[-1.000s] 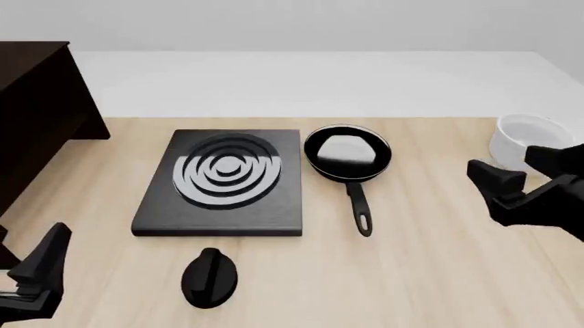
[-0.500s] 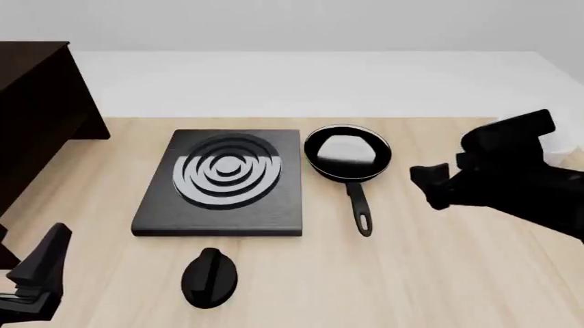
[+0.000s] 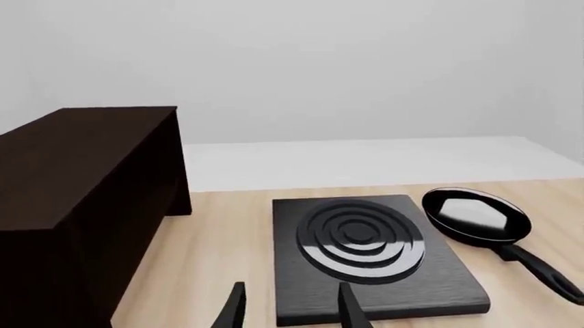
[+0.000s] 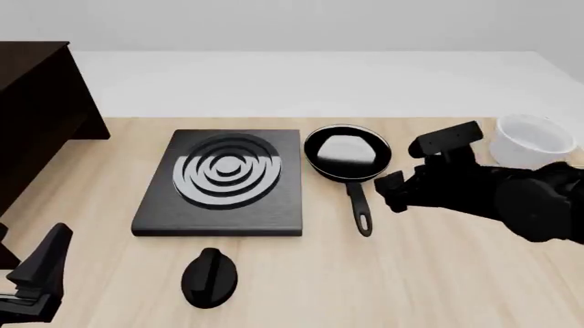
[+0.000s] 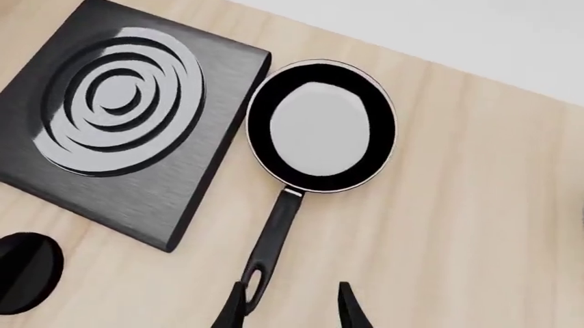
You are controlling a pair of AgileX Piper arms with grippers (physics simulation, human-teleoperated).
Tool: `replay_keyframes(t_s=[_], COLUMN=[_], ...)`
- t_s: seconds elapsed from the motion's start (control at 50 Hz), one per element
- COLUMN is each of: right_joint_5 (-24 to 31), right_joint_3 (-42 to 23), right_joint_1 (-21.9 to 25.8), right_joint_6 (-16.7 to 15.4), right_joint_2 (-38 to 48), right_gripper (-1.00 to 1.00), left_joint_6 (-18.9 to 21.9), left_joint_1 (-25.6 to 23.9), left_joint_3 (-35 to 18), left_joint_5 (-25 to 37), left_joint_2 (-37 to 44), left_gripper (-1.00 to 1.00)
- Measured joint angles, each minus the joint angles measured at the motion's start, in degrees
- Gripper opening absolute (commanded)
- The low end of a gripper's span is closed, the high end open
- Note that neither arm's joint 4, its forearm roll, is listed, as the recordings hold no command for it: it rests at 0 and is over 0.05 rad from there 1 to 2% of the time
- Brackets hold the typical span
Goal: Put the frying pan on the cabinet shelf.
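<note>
The frying pan (image 4: 347, 153) is small, round and black with a pale reflection. It lies on the table just right of the stove plate, handle (image 4: 362, 213) pointing toward me. It also shows in the right wrist view (image 5: 321, 126) and the left wrist view (image 3: 474, 217). My right gripper (image 4: 390, 191) is open and empty, above the table just right of the handle; in its wrist view (image 5: 290, 311) the handle's end lies by one finger. My left gripper (image 4: 37, 273) is open and empty at the near left (image 3: 290, 313). The dark brown cabinet (image 4: 37, 116) stands at the far left (image 3: 82, 184).
A flat black stove plate (image 4: 223, 181) with pale rings lies mid-table (image 5: 119, 116). A black knob-like object (image 4: 210, 277) lies in front of it. A white bowl (image 4: 531, 140) sits at the far right, behind my right arm.
My right arm has swung left and forward from the right edge to beside the pan's handle, uncovering the white bowl. The pan and the left arm have not moved.
</note>
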Motion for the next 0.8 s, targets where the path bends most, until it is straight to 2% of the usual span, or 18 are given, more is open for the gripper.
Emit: replay_keyframes(t_s=[0.48, 0.8], right_joint_5=[-5.8, -8.86], right_joint_3=[-1.7, -2.74], right_joint_1=[1.96, 3.62], right_joint_6=[2.96, 6.66], right_joint_2=[12.87, 18.25], right_gripper=[1.0, 1.0], left_joint_6=[0.64, 0.68], left_joint_1=[-0.09, 0.31], left_joint_3=[0.13, 0.06], left_joint_5=[-0.15, -0.54], left_joint_2=[-0.03, -0.04], left_gripper=[1.0, 1.0])
